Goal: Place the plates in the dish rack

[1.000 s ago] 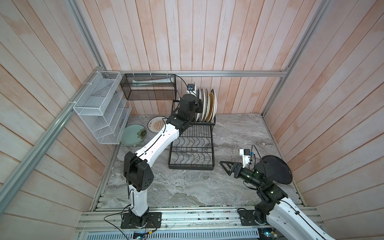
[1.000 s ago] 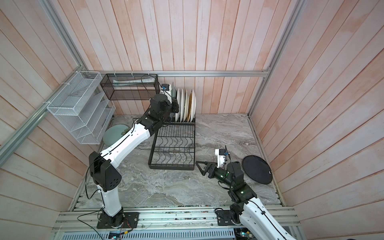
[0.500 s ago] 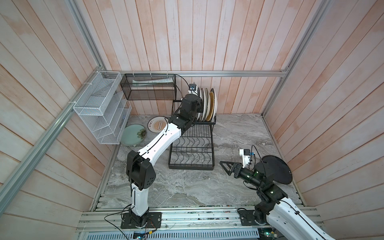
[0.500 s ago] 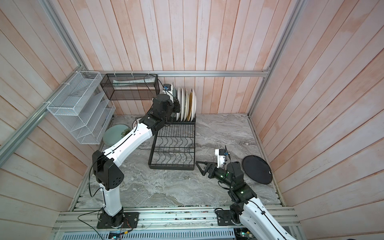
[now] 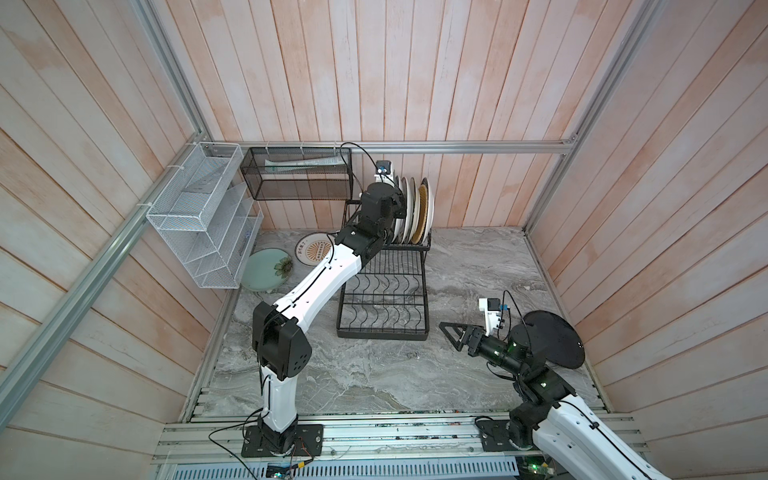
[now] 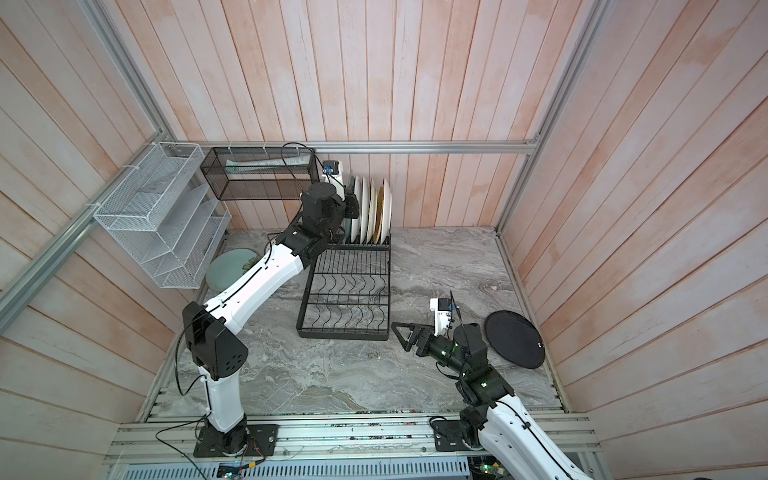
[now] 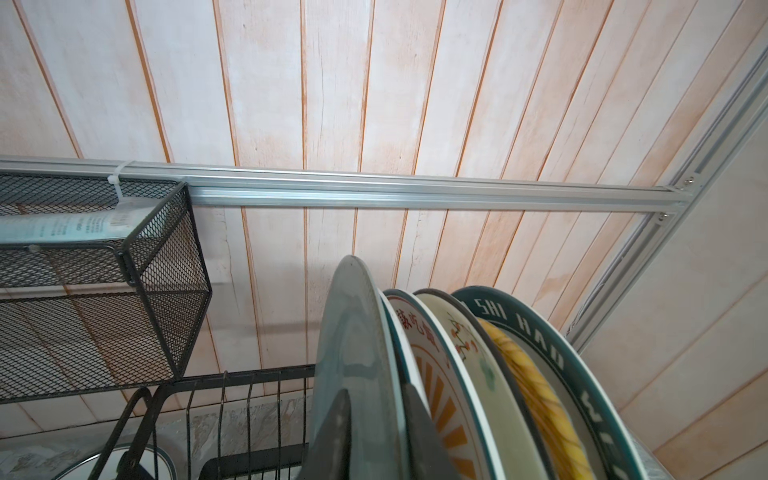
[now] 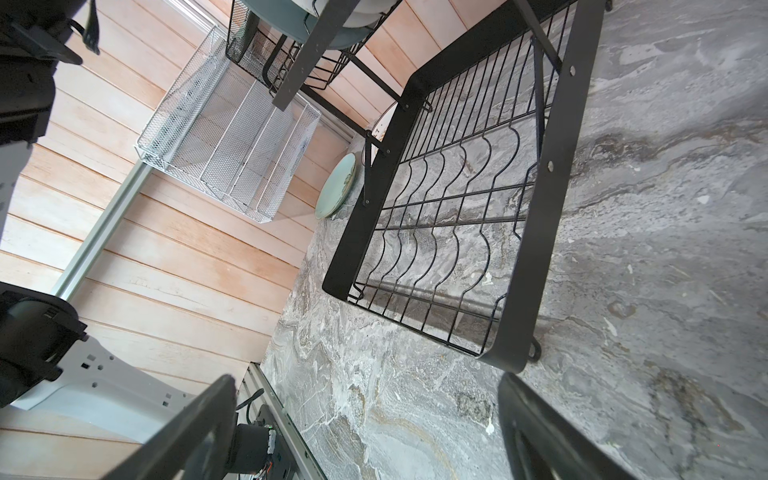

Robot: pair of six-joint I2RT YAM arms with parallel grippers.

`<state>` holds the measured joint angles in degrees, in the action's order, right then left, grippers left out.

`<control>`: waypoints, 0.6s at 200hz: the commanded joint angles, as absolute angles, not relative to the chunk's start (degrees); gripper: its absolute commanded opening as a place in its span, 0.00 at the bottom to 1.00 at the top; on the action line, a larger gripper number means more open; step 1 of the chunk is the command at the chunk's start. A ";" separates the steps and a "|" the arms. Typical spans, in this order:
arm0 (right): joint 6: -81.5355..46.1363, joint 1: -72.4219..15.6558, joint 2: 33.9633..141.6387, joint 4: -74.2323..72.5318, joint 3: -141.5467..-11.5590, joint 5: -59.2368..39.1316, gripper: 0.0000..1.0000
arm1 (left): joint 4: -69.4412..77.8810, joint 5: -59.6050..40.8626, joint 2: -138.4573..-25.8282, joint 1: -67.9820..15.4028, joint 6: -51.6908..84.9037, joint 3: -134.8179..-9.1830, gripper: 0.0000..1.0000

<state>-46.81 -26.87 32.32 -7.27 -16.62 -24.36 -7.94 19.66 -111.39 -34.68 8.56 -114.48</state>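
Left claw point(image 7: 374, 392) is up at the raised tier of the dish rack point(image 7: 249, 384), with a finger point(image 7: 338, 432) on each face of the grey-blue plate point(image 7: 353, 332). Honestly I can't tell if it's pinching the rim or just loose round it, since the fingers run off the frame edge. In both top views the wrist body hides that claw almost completely.

The left wrist view is the only one showing the faces in the row: grey-blue, then the orange sunburst plate point(image 7: 440, 399), cream floral plate point(image 7: 478, 365), yellow woven-look plate point(image 7: 536, 399) and a dark-ringed lettered plate point(image 7: 540, 332). All of them stand upright in the slots. The top views only give thin edges.

Right claw point(image 5: 453, 334) hangs well above the worktop point(image 5: 478, 257) near the rack's front corner, jaws wide apart over bare marble. The black plate point(image 5: 552, 338) lies flat beside that arm.

The pale green plate point(image 5: 266, 270) lies flat below the white mesh organizer point(image 5: 199, 224). Beside it, a second sunburst plate point(image 5: 313, 249) shows in a top view, partly under the left arm.

The black mesh basket point(image 7: 158, 291) holds a pale labelled pack point(image 7: 75, 226) — print too small to read.
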 commanded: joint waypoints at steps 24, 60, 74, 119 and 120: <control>-45.27 -27.24 30.70 -5.76 -18.04 -24.07 0.98 | -9.37 20.22 -108.64 -34.62 8.78 -117.77 0.26; -44.22 -27.22 29.44 -3.27 -19.38 -23.09 0.98 | -11.26 19.61 -106.32 -33.85 9.91 -119.54 0.27; -44.08 -27.23 29.01 -2.60 -19.68 -22.77 0.98 | -12.27 19.13 -105.59 -33.28 10.48 -120.23 0.27; -42.79 -27.20 28.27 0.00 -21.51 -21.35 0.98 | -15.34 15.22 -101.41 -31.60 13.89 -119.77 0.29; -42.71 -27.18 28.29 0.13 -21.57 -21.31 0.98 | -15.41 15.12 -101.24 -31.62 14.02 -119.69 0.29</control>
